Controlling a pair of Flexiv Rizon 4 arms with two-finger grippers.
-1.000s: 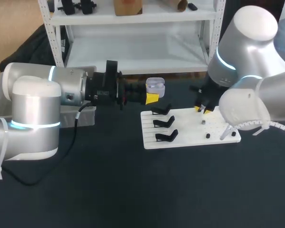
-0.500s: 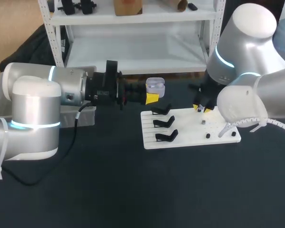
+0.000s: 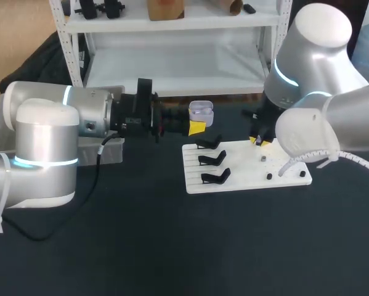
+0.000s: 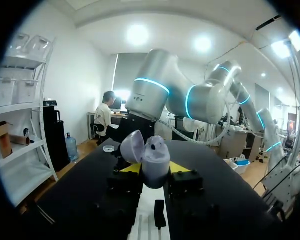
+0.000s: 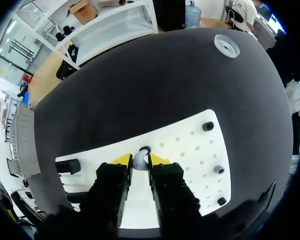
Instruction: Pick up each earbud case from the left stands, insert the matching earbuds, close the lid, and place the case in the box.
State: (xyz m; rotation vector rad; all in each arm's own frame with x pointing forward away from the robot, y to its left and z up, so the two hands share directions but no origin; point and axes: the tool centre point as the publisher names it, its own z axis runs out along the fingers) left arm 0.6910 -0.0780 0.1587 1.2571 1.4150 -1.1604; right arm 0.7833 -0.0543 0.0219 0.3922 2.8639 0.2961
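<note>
A lavender earbud case [image 3: 201, 113] with its lid up is held in the air at the white board's left end, and my left gripper [image 3: 196, 127] is shut on it. In the left wrist view the case [image 4: 153, 159] sits upright between the yellow tips of the left gripper [image 4: 155, 168]. My right gripper [image 3: 259, 140] hangs over the board's far side. In the right wrist view the right gripper [image 5: 140, 160] has its yellow tips pressed on both sides of a small pale earbud [image 5: 139, 161], just behind a round socket [image 5: 145, 149].
Three black stands [image 3: 212, 160] line the board's left half and carry no cases. Small dark pegs [image 5: 208, 126] dot its right half. A grey box [image 3: 110, 150] sits at the left behind my left arm. A clear round cap [image 5: 226, 46] lies far off on the dark cloth.
My right arm has swung a little to the left, its gripper staying over the board's far side. The left arm and the case have not moved.
</note>
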